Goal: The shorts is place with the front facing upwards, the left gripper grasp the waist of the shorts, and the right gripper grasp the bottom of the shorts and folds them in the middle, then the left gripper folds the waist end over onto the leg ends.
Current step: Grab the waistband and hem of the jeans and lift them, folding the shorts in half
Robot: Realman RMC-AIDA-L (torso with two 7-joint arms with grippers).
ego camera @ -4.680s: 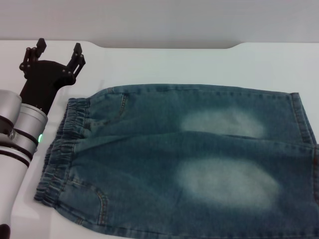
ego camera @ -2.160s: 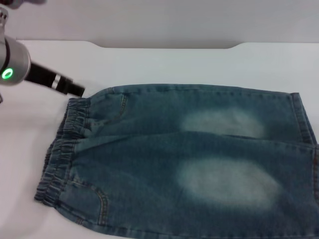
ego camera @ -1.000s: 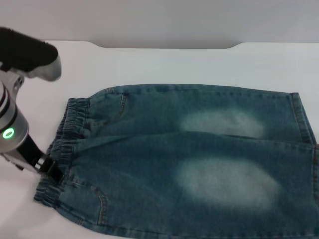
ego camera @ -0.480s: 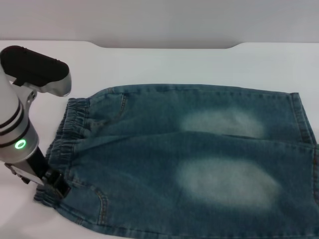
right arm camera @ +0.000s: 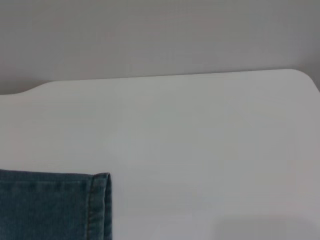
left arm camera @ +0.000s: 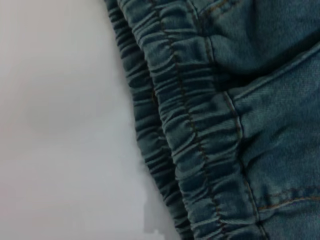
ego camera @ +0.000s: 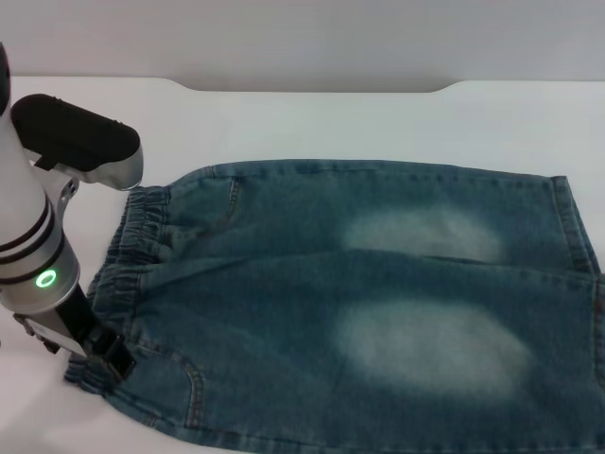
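Note:
The blue denim shorts [ego camera: 359, 303] lie flat on the white table, with pale faded patches on both legs. The waist of the shorts [ego camera: 128, 255] is the puckered elastic band on the left. The straight leg hems [ego camera: 572, 222] are on the right. My left gripper [ego camera: 106, 355] is down on the near corner of the waist, below the silver arm with its green ring. The left wrist view shows the gathered waistband [left arm camera: 185, 130] close up against the table. In the right wrist view only a hem corner [right arm camera: 97, 205] shows. The right gripper is out of view.
The white table [ego camera: 312, 123] runs around the shorts, with its far edge stepped against a grey wall. The near edge of the shorts runs off the bottom of the head view.
The left arm swung from the far left corner down to the near corner of the waistband. In the last half second it settled slightly lower and to the right. The shorts have not moved.

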